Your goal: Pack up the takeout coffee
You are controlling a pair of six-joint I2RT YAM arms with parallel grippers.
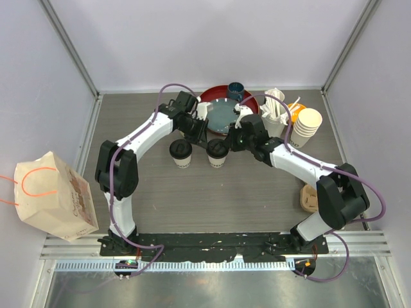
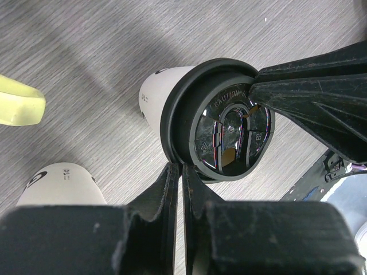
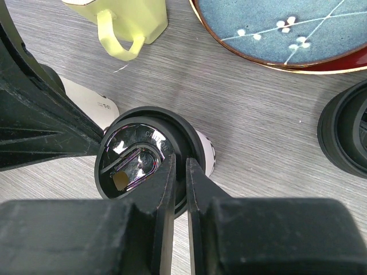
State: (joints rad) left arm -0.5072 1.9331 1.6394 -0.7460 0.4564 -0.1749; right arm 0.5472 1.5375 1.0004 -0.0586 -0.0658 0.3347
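Two cream paper cups with black lids stand side by side mid-table, the left cup [image 1: 181,153] and the right cup [image 1: 218,153]. My left gripper [image 1: 207,142] is shut, and its tips [image 2: 181,167] rest against the rim of the right cup's lid [image 2: 226,129]. My right gripper [image 1: 228,144] is shut too; its tips [image 3: 178,159] lie over the rim of that same lid [image 3: 135,163]. Each wrist view shows the other gripper's finger touching the lid. The left cup shows in the left wrist view [image 2: 63,184] and in the right wrist view [image 3: 92,102].
A paper bag [image 1: 54,196] with orange handles lies at the far left. Behind the cups are a yellow mug [image 3: 123,20], a blue plate [image 3: 287,28] on a red tray, and a dark blue cup [image 1: 236,90]. Stacked paper cups [image 1: 306,125] and a brown carrier [image 1: 309,197] are at the right.
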